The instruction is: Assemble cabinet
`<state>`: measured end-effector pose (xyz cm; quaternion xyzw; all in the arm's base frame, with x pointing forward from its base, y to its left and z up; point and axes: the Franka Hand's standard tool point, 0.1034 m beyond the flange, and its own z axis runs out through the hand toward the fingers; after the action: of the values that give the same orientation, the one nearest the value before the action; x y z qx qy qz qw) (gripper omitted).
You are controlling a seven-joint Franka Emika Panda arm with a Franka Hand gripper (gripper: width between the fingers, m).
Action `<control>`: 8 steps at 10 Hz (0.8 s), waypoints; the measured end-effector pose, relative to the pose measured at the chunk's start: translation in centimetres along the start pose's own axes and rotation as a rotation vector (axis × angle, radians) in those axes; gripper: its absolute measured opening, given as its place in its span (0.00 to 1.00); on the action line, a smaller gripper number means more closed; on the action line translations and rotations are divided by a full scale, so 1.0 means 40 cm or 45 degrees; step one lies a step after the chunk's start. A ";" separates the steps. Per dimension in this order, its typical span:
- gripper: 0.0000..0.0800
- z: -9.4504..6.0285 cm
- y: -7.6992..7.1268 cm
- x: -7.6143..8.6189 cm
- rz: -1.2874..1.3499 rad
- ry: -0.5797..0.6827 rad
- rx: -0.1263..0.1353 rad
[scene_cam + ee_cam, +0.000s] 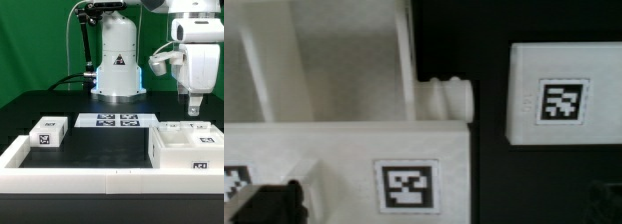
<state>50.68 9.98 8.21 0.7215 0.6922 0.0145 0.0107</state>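
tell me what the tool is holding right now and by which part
Nothing is held. The tool hangs open above the cabinet, and nothing sits between its fingers.

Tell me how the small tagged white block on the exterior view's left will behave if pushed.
The small block sits low and flat-faced on the black table, so it would probably slide, not roll or tip. It looks like rigid moulded plastic, likely stiff. It is small, so probably light.

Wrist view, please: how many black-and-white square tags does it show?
3. One tag sits on the separate white block across the dark gap; two on the large white plastic cabinet, one cut off at the picture's edge. Others may be hidden.
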 end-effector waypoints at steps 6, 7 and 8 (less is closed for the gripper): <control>1.00 0.008 -0.122 -0.016 0.008 0.006 -0.012; 1.00 0.014 -0.139 -0.014 0.005 0.015 -0.022; 1.00 0.022 -0.162 -0.020 0.006 0.012 -0.009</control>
<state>44.20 9.47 7.10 0.7231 0.6904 0.0204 0.0101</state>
